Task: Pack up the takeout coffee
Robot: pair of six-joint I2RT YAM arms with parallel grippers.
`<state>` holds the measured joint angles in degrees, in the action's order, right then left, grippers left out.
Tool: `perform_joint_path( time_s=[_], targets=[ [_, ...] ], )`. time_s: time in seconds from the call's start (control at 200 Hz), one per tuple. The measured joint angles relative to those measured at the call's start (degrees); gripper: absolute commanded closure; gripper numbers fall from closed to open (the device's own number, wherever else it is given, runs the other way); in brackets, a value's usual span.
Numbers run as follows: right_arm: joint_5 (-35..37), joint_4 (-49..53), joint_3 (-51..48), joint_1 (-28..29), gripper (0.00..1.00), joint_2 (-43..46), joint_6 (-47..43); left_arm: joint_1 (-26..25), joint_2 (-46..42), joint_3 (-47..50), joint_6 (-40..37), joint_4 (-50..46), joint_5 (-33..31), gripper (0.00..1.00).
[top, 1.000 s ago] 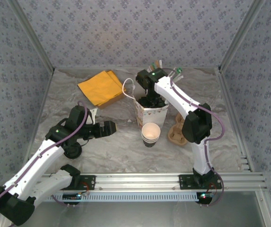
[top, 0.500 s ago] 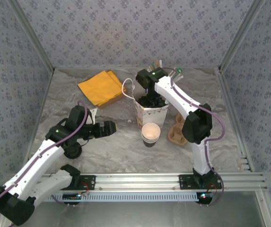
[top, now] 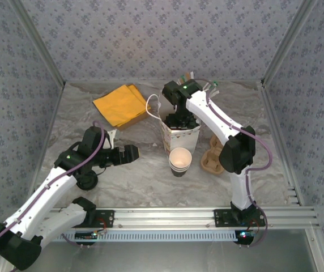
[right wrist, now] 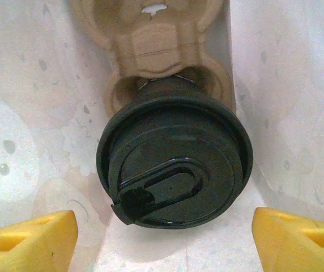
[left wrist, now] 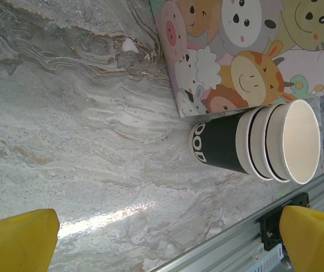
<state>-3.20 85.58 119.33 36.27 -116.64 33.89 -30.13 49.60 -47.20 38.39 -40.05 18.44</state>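
My right claw, spread over the black-lidded cup inside the cartoon-printed paper bag, could snag its wall if I lift out; the bag would tip onto the ringed cream paper cup just beside it.

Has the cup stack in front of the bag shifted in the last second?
No. The cup stack stands where it was, just in front of the bag.

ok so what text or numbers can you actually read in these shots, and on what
"OO", white, on the dark wall of the cream-rimmed stacked paper cups; letters or zeros, cannot tell.
Cartoon-animal printed paper bag: pictures, no words.
Round black plastic lid: no readable marking.
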Motion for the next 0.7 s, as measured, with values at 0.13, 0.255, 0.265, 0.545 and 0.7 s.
perform_joint_path(
  time_s=[0.13,0.255,0.265,0.545,0.7],
  targets=[
    [0.0,0.2,1.2,0.2,0.27,0.0,0.2,0.0,0.0,0.0,0.0,0.0,0.0,0.00],
    [0.2,0.6,1.9,0.4,0.27,0.0,0.3,0.0,0.0,0.0,0.0,0.0,0.0,0.00],
    [0.2,0.7,2.0,0.4,0.26,0.0,0.3,0.0,0.0,0.0,0.0,0.0,0.0,0.00],
    [0.4,1.4,2.2,0.7,0.26,0.1,0.3,0.0,0.0,0.0,0.0,0.0,0.0,0.00],
    [0.4,1.8,3.3,0.8,0.27,0.1,0.5,0.0,0.0,0.0,0.0,0.0,0.0,0.00]
  ],
)
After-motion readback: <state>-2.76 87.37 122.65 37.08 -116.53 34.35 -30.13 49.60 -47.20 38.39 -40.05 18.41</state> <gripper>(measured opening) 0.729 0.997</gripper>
